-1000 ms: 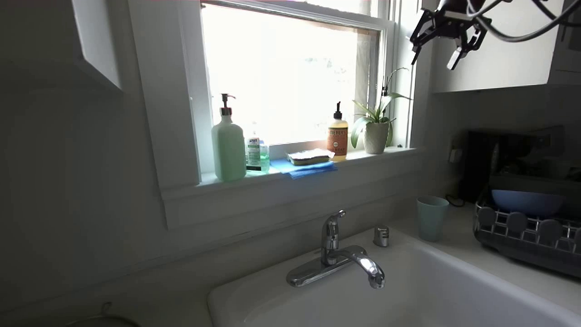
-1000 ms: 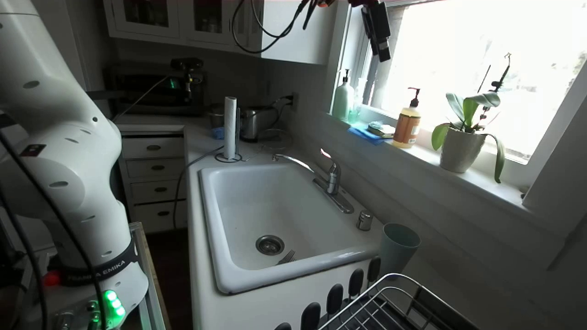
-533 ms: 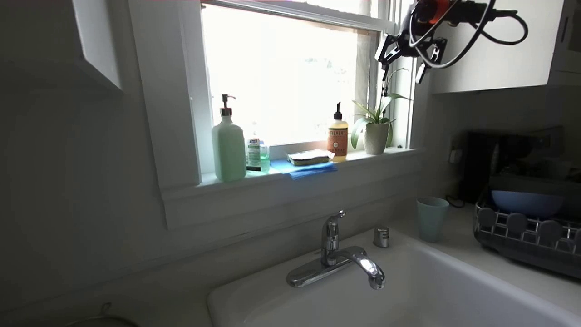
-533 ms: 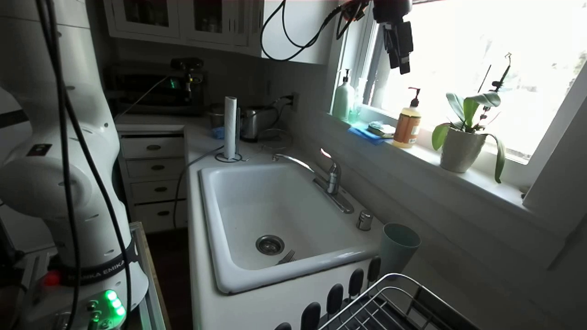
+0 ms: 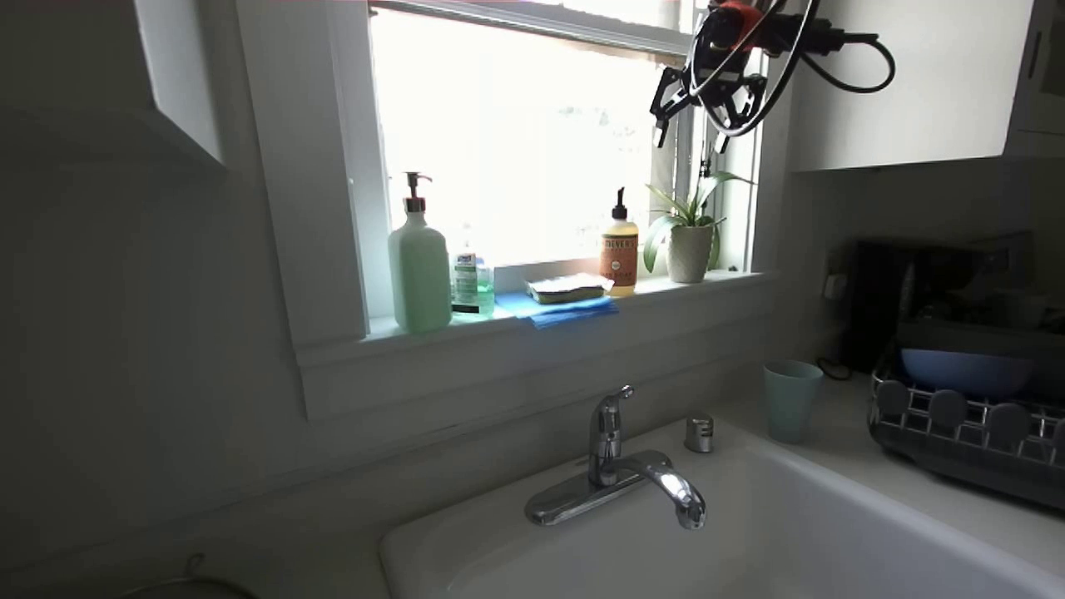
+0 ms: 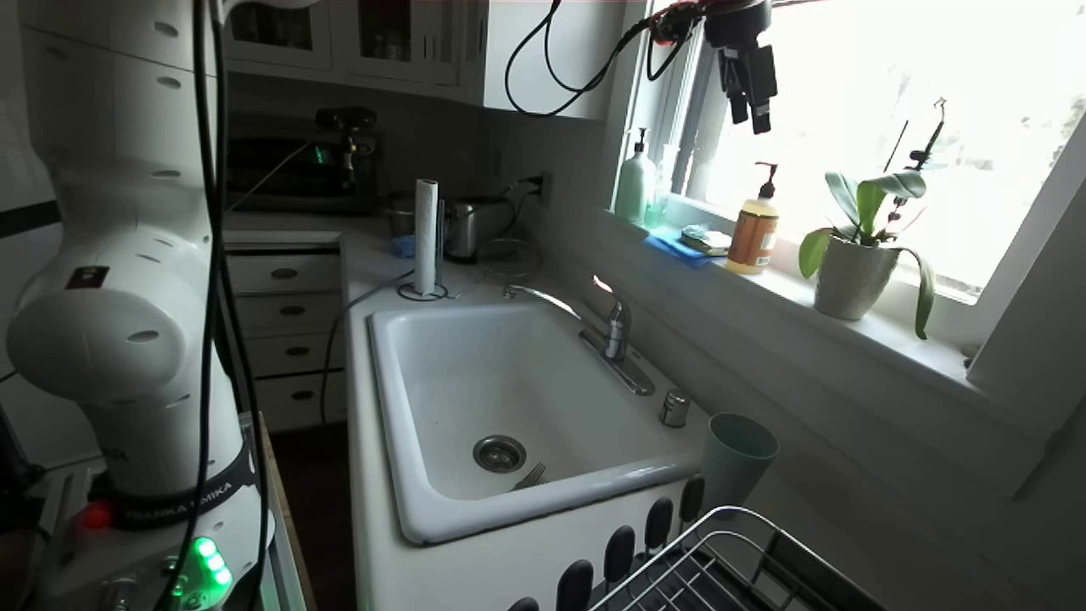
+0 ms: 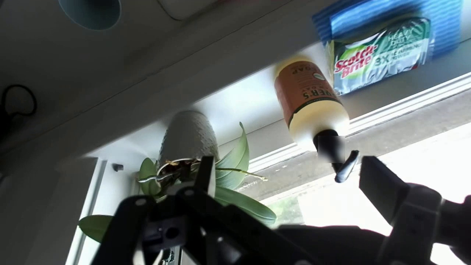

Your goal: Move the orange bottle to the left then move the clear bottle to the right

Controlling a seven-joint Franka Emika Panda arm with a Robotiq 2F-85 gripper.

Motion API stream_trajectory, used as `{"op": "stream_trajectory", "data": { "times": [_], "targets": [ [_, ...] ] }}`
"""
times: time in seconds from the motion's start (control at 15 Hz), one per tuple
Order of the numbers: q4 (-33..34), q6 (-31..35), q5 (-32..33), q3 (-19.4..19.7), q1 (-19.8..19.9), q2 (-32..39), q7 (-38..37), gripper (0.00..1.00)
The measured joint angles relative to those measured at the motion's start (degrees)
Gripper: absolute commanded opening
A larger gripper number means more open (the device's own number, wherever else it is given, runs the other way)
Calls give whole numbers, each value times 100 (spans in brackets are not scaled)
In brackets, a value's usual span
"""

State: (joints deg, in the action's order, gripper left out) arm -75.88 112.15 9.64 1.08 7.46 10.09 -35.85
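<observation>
The gripper (image 5: 691, 140), fingers spread apart, hangs above the windowsill (image 6: 793, 290), where the orange bottle (image 5: 619, 259) stands between a potted plant (image 5: 689, 254), partly covered by a finger in the wrist view, and a sponge pack (image 7: 382, 55) on blue cloth (image 7: 447, 25), while the clear bottle (image 5: 466, 284), just beside the pump dispenser (image 5: 420, 279), has edges hard to make out.

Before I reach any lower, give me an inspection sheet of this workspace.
Surface: white windowsill below a bright window.
Job's things: orange soap bottle upright beside Scotch-Brite pack; clear bottle upright beside green pump dispenser.
Clutter: blue cloth partly under the pack; potted orchid.
Gripper: open, holding nothing, higher than both bottles.
Cables: black cables down the white arm, looping near its far end.
Surroundings: sink with fork, faucet, cup, dish rack.
</observation>
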Motion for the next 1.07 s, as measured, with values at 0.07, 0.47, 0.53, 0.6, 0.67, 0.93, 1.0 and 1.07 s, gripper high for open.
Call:
{"op": "stream_trajectory", "data": {
  "times": [0.07,0.47,0.53,0.6,0.67,0.93,1.0,1.07],
  "targets": [
    [25,-13,0,8,-1,12,0,100],
    [168,17,-41,21,44,295,-49,100],
    [240,59,-44,12,42,403,-48,100],
    [322,114,-52,-2,40,522,-43,100],
    [412,196,-59,-21,39,644,-34,100],
    [773,632,-126,-116,33,1069,69,100],
    [879,697,-129,-139,31,1157,80,100],
    [987,729,-129,-158,29,1239,82,100]
  ]
}}
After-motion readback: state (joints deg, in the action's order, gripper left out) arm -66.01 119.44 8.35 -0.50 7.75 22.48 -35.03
